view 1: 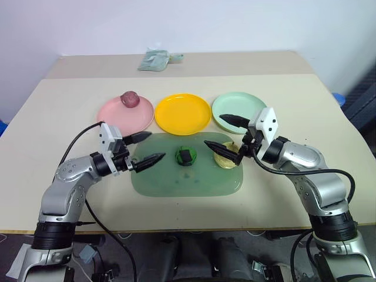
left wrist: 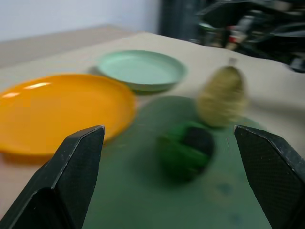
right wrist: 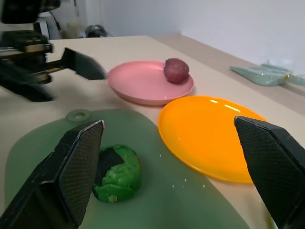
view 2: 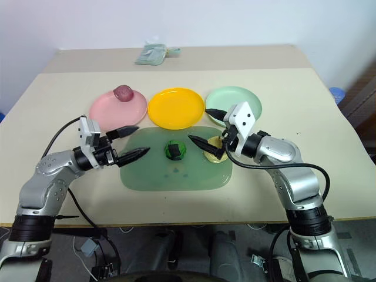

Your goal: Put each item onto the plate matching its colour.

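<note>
Where the beige table meets a plain pale wall, a small pale green cloth bundle lies near the far edge, and something blue shows past the table's right side. Three plates stand in a row across the middle: the pink plate on the left, the yellow plate in the centre, the mint green plate on the right. Just in front of them lies a translucent green mat.

On the pink plate, near its far rim, rests the dark red ball. The dark green ball with its black patch sits on the mat, about in the middle, between the two grippers. The left gripper hangs at the mat's left edge, its two black fingers spread wide and pointing toward the green ball, holding nothing and well short of it. The right gripper hangs over the mat's right end, fingers also wide apart and empty; the pale yellow bumpy ball lies on the mat just below and beside its lower finger, though I cannot tell whether they touch
</note>
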